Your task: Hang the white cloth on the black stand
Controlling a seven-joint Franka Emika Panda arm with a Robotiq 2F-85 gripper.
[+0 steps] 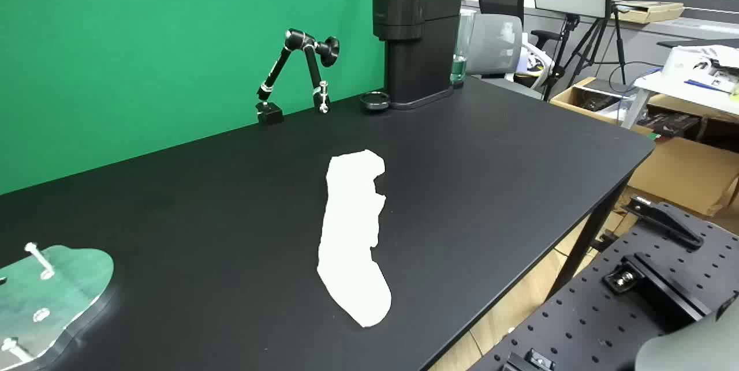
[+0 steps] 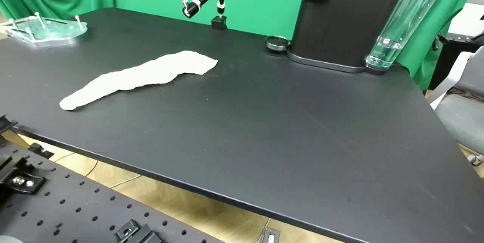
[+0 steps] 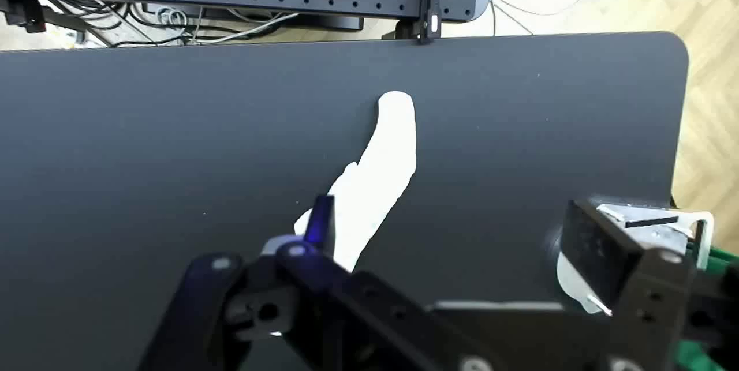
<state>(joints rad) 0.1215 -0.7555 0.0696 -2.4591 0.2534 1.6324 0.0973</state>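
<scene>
Both exterior views look down across the bench (image 1: 479, 175) toward the backdrop (image 1: 144, 59), sharing cloth (image 1: 349, 232) and stand (image 1: 297, 40); the wrist view looks steeply down past spread jaws, close in front.

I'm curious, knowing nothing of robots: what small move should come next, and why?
I'd probably ease the open tool down toward the white cloth: in both exterior views it lies ungripped on the table, and the black stand carries no cloth.

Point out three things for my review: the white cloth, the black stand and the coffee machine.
White cloth (image 3: 376, 183), in the wrist view: near its middle.
Black stand (image 1: 313, 67), in an exterior view: rod at picture right.
Coffee machine (image 2: 351, 23), in an exterior view: side of its body.
</scene>
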